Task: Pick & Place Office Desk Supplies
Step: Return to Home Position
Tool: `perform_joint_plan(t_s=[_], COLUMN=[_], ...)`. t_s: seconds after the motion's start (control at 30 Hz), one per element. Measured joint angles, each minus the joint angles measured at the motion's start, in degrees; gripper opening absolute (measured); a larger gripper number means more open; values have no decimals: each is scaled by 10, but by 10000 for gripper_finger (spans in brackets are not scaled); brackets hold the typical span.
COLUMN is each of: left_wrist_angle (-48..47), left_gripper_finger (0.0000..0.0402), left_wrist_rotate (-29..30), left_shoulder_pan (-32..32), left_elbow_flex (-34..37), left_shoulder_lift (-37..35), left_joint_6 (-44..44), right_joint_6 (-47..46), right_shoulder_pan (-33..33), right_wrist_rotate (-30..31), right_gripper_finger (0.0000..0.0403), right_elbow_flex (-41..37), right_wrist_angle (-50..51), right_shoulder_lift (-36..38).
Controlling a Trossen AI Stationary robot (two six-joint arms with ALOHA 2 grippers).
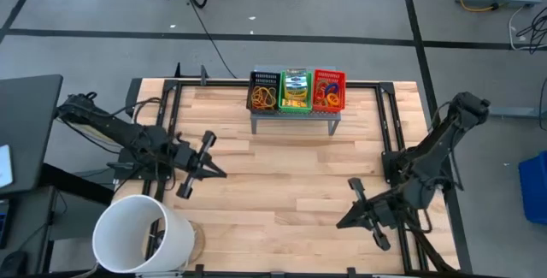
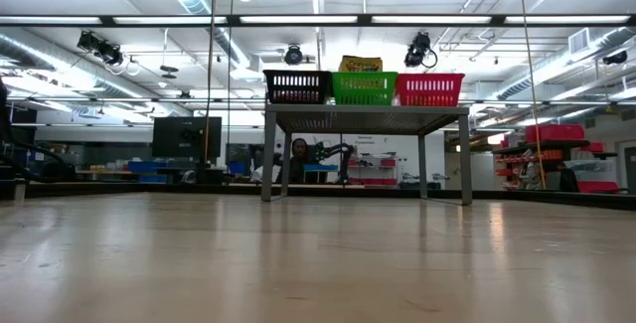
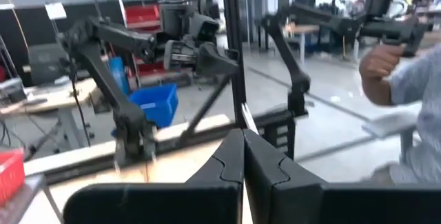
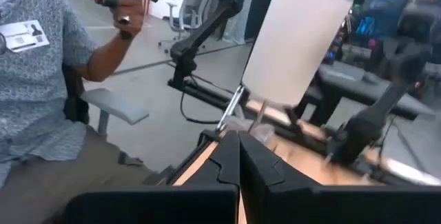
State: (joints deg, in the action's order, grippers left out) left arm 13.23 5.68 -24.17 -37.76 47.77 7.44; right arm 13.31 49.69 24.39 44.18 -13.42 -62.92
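The sorting looks finished, and the step in hand appears to be the retreat to the rest pose. On the grey perforated stand [image 1: 295, 118] at the far middle of the wooden table [image 1: 282, 197], three mesh trays sit side by side and touching. The black mesh tray [image 1: 256, 81] is on the left with brown rubber bands [image 1: 263, 100] in it, the green mesh tray [image 1: 296, 107] is in the middle with yellow-green crayon boxes [image 1: 296, 88], and the red mesh tray [image 1: 340, 79] is on the right with coloured rings [image 1: 326, 97]. The low view shows the three trays level along the stand's top, with a crayon box poking above the green one. I cannot pick out a glue stick. The left gripper [image 3: 242, 148] hangs over the table's left side, well short of the stand. Its fingers are pressed together with nothing between them. The right gripper [image 4: 239, 148] is over the near right part of the table, likewise clamped on nothing. No loose supplies show on the boards between them, so nothing seems left to pick up. The white bucket [image 1: 137, 231] lies at the near left corner, just beside the left arm's base. The next move probably calls only for folding each arm to its parked posture, the left one keeping clear of that bucket and neither arm swinging toward the stand. In the right wrist view a person [image 4: 41, 79] sits beyond the table's edge, so the arms should move slowly.
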Motion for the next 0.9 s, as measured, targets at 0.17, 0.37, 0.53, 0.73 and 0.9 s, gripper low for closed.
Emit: perform_joint_plan(t_s=[0.17, 0.37, 0.53, 0.73, 0.9], left_wrist_angle=[-54, -62, -56, 5, 33], left_gripper_finger=[1, 1, 1, 1, 1], left_wrist_rotate=[36, 77, 99, 113, 131], left_shoulder_pan=[-40, -83, -85, -85, -84], left_elbow_flex=[23, 85, 156, 237, 278], left_shoulder_lift=[-7, -25, -60, -103, -129], left_joint_6=[-7, -19, -53, -42, -36], right_joint_6=[-40, -99, -153, -153, -135], right_shoulder_pan=[16, 51, 81, 114, 122], right_wrist_rotate=[21, 45, 55, 1, 8], right_gripper_finger=[0, 0, 0, 0, 0], right_elbow_flex=[-108, -223, -302, -406, -437], right_wrist_angle=[-132, -249, -317, -443, -467], right_shoulder_lift=[0, 0, 0, 0, 3])
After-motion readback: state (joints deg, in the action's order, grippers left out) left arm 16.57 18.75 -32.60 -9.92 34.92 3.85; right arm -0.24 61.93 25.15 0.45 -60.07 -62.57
